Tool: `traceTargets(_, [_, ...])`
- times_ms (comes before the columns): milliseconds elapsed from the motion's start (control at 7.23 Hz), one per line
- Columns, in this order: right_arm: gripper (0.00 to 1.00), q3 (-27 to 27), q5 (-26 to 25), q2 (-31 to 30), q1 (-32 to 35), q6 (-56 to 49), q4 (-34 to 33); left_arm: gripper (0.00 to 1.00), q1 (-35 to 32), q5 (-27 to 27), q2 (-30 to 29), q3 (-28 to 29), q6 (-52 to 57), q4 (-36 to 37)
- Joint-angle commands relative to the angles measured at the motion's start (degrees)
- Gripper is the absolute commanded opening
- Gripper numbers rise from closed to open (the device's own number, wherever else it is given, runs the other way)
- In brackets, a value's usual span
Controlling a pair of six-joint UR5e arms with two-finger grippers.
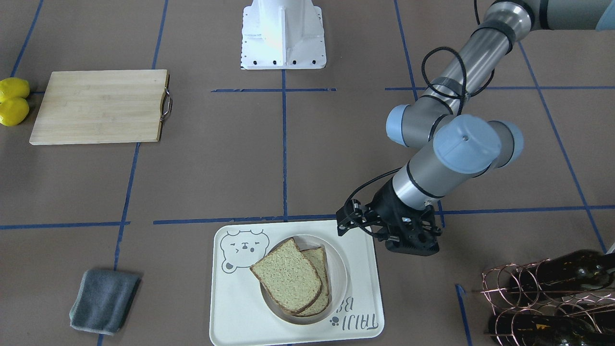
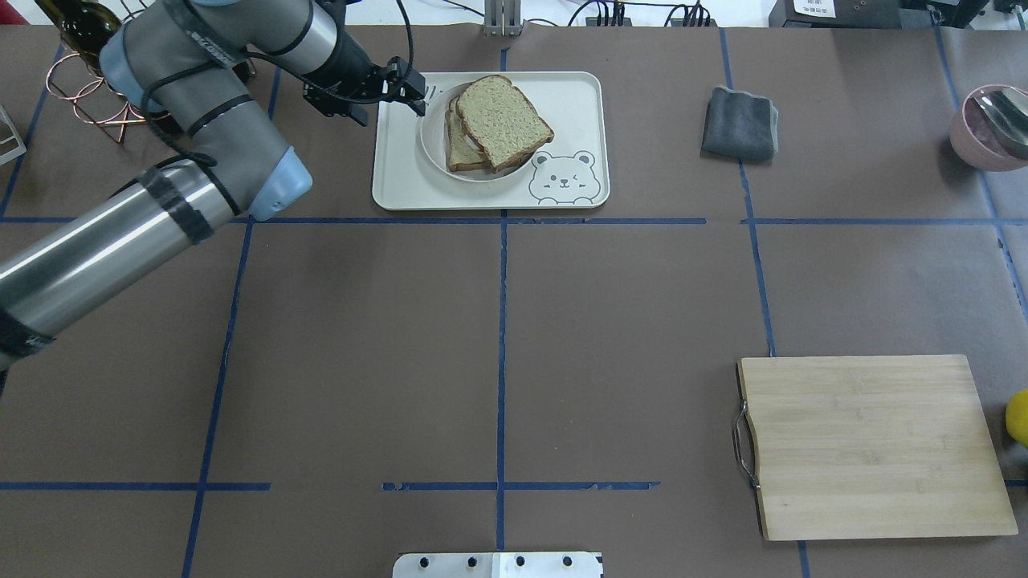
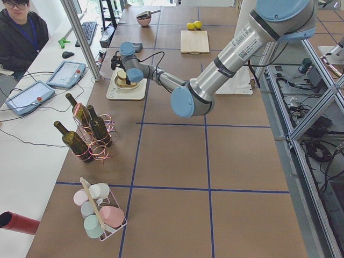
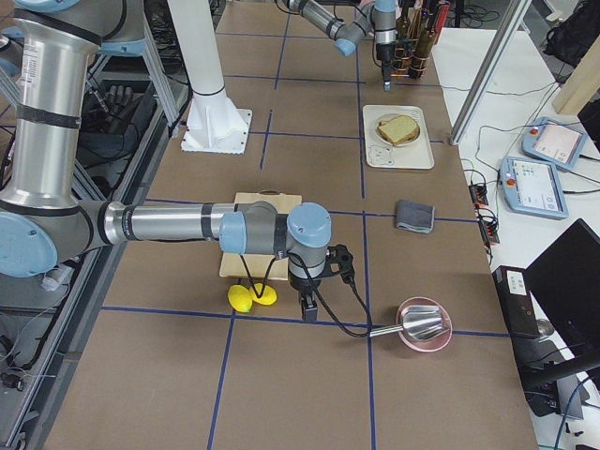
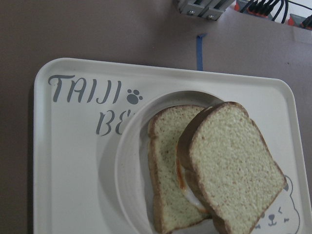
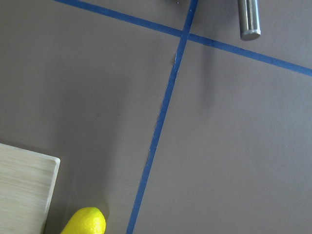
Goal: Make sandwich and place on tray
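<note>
The sandwich (image 1: 288,281) is two slices of seeded bread, the top one offset, with a bit of white-and-orange egg (image 5: 183,183) showing between them. It lies on a small round white plate (image 1: 338,269) that stands on the cream tray (image 1: 230,307) with the bear face and "TAIJI BEAR" lettering. My left gripper (image 1: 342,222) hovers just off the tray's corner beside the plate, looks open and holds nothing; it also shows in the overhead view (image 2: 418,92). My right gripper (image 4: 309,305) shows only in the exterior right view, near the lemons; it is open.
A wooden cutting board (image 2: 871,445) lies on the robot's right with two lemons (image 1: 12,101) beside it. A grey cloth (image 2: 740,122) lies right of the tray. A copper rack with wine bottles (image 1: 543,298) stands near the left gripper. A pink bowl with a spoon (image 2: 992,124) is far right.
</note>
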Motion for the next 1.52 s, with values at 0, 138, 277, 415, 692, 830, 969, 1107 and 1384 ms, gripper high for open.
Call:
traceTargets(0, [1.00,-0.1,0.0,0.0,0.0,0.1,0.1,1.00,-4.3,-1.7,13.5,-19.5,12.0,11.1])
traceTargets(138, [1.00,-0.2,0.0,0.0,0.0,0.1,0.1,1.00,-6.7,-1.7,18.0,-26.6,19.8,17.4])
traceTargets(277, [1.00,-0.1,0.0,0.0,0.0,0.1,0.1,1.00,-9.6,-1.7,23.3,-31.4,27.5,21.2])
traceTargets(415, [1.00,-0.1,0.0,0.0,0.0,0.1,0.1,1.00,-12.7,-1.7,28.4,-33.3,34.3,21.5])
traceTargets(692, [1.00,-0.2,0.0,0.0,0.0,0.1,0.1,1.00,-19.5,-1.8,37.4,-33.7,48.6,21.5])
traceTargets(830, [1.00,-0.3,0.0,0.0,0.0,0.1,0.1,1.00,-22.1,-3.0,41.0,-32.8,55.2,21.5])
traceTargets(969, [1.00,-0.3,0.1,0.0,0.0,0.1,0.1,1.00,-24.9,-6.0,43.6,-32.1,59.0,21.5])
traceTargets(1107, [1.00,-0.5,0.2,0.0,0.0,0.1,-0.1,1.00,-27.2,-6.5,47.5,-32.2,61.9,21.0])
traceTargets(1384, [1.00,-0.8,0.4,0.0,0.0,0.0,0.0,1.00,-31.0,-6.5,53.1,-31.8,66.1,21.6])
